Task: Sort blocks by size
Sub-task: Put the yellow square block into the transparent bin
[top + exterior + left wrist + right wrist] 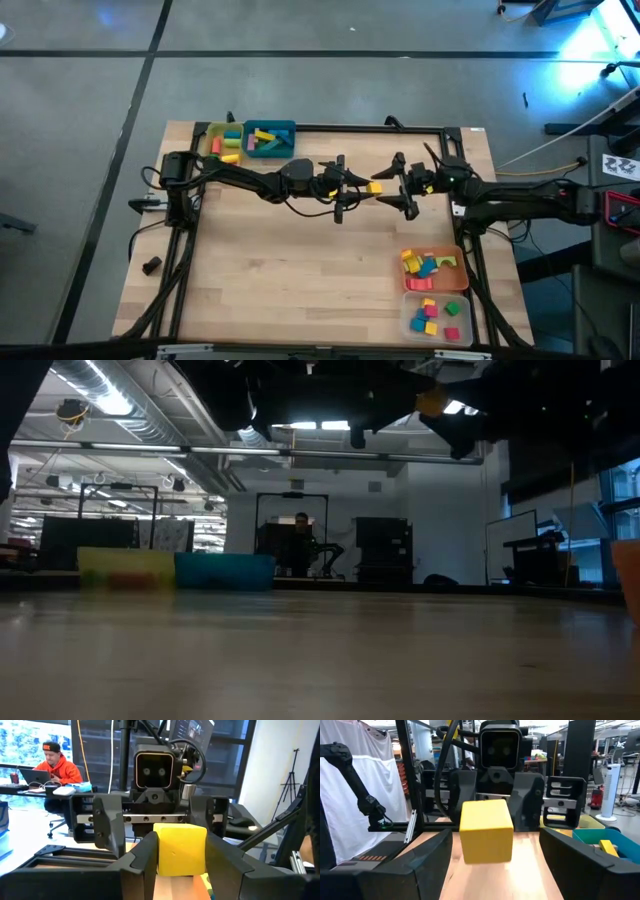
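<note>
Mid-air handover above the middle of the table: we see the left gripper clamped on a yellow block, its dark fingers pressed flat against two opposite faces, while the right gripper faces it with jaws spread wide on either side of the block and not touching it. We judge the main risk to be a drop: if the left fingers let go before the right ones close, the block falls to the wood and may bounce out of reach; a skewed closing could also twist the block out of both grips. The block is a smooth, matte cube with softly rounded edges; the tabletop is pale, fine-grained wood. Sorted blocks lie in the yellow tray and teal tray at far left, and in the orange tray and clear tray at near right
</note>
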{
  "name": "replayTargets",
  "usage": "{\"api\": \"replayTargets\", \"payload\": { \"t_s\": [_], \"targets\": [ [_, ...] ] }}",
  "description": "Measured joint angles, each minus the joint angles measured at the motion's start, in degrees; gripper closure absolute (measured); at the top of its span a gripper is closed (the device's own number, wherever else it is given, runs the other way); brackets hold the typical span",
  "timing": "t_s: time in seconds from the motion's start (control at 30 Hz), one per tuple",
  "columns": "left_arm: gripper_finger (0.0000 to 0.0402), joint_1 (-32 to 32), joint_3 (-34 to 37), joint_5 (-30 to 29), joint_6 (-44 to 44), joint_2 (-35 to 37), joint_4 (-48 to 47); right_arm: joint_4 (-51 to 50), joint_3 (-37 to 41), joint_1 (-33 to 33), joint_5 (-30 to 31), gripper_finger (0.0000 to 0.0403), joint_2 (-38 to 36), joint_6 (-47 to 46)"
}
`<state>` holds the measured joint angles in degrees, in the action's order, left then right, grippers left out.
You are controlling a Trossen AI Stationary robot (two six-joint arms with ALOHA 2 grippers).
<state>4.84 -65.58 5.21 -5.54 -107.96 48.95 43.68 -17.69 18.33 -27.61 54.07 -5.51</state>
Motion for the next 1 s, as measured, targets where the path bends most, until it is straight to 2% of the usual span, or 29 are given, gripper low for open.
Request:
{"api": "replayTargets", "payload": {
  "t_s": [0.23,0.6,0.8,1.0],
  "targets": [
    [0.0279,0.00,0.00,0.01,0.00,0.00,-0.02,-0.13,-1.01,0.00,-0.53,0.0118,1.78,1.35],
    [0.0279,0.04,0.00,0.00,0.00,-0.02,-0.04,-0.15,-1.03,0.00,-0.66,0.0213,2.07,1.39],
    [0.0279,0.09,0.00,-0.13,-0.02,-0.01,-0.23,-0.21,-1.03,0.04,-2.95,0.0263,2.07,1.45],
    [0.0279,0.09,0.00,-0.11,-0.02,-0.02,-0.28,-0.19,-1.03,0.02,-3.11,0.0264,2.07,1.47]
  ]
}}
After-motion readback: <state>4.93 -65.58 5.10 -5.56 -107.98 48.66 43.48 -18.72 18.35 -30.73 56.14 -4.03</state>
